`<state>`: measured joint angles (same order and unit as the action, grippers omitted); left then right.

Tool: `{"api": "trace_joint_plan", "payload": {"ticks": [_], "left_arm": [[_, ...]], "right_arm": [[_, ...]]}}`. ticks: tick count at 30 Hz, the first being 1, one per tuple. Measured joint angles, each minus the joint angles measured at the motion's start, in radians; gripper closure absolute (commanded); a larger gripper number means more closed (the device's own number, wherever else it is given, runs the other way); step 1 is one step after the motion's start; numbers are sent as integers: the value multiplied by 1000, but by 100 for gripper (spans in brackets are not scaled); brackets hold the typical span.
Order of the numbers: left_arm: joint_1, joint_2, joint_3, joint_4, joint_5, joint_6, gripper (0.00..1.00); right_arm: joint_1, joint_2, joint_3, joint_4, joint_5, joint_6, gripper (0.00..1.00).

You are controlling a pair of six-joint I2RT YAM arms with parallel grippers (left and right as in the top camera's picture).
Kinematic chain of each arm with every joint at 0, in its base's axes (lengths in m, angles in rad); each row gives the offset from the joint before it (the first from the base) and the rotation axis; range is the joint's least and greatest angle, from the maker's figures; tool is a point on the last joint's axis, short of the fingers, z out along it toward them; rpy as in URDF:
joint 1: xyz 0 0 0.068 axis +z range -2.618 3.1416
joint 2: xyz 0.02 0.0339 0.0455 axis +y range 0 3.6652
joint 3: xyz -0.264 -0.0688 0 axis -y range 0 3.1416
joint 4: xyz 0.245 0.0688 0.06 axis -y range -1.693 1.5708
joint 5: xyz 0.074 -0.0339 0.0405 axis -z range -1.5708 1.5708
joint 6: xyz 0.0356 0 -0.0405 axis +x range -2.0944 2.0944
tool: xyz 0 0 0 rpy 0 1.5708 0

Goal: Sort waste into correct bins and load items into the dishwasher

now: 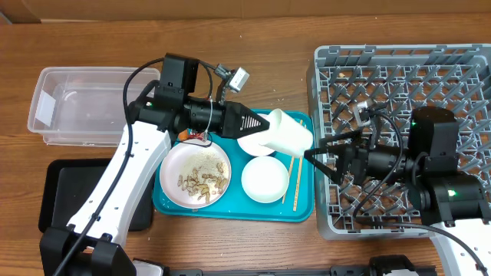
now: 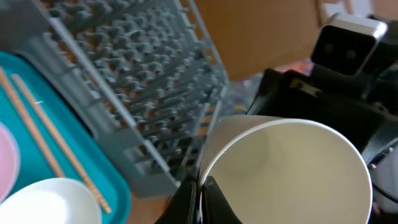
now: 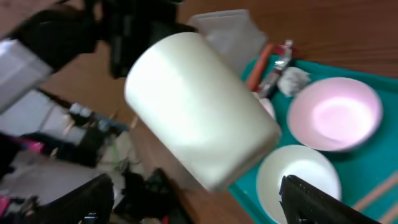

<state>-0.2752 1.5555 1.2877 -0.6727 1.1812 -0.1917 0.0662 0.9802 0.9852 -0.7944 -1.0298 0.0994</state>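
My left gripper (image 1: 257, 123) is shut on the rim of a cream-white cup (image 1: 290, 132), held tilted above the right edge of the teal tray; the left wrist view shows the pinch (image 2: 200, 186) on the cup (image 2: 286, 168). My right gripper (image 1: 316, 149) is open and empty just right of the cup (image 3: 199, 106), at the grey dish rack's (image 1: 399, 69) left edge. On the tray lie a plate with peanut shells (image 1: 198, 175), a white bowl, a pink bowl, chopsticks (image 1: 294, 180), a carrot (image 3: 258, 65) and a paper ball (image 3: 292, 79).
The teal tray (image 1: 230, 208) sits at the centre front. A clear tub (image 1: 77, 103) stands at the far left with a flat black tray (image 1: 65, 188) in front of it. The rack fills the right side of the wooden table.
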Motion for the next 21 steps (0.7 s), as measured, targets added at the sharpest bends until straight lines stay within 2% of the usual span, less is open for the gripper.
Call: {"api": "trace_joint_plan", "payload": {"ticks": [5, 12, 21], "left_arm": [[-23, 0, 0, 113, 106, -35, 96], [-39, 0, 1, 250, 146, -122, 96], [-39, 0, 2, 278, 146, -174, 96]], "right_arm": [[0, 0, 1, 36, -120, -3, 16], [-7, 0, 1, 48, -137, 2, 23], [-8, 0, 1, 88, -132, 6, 25]]}}
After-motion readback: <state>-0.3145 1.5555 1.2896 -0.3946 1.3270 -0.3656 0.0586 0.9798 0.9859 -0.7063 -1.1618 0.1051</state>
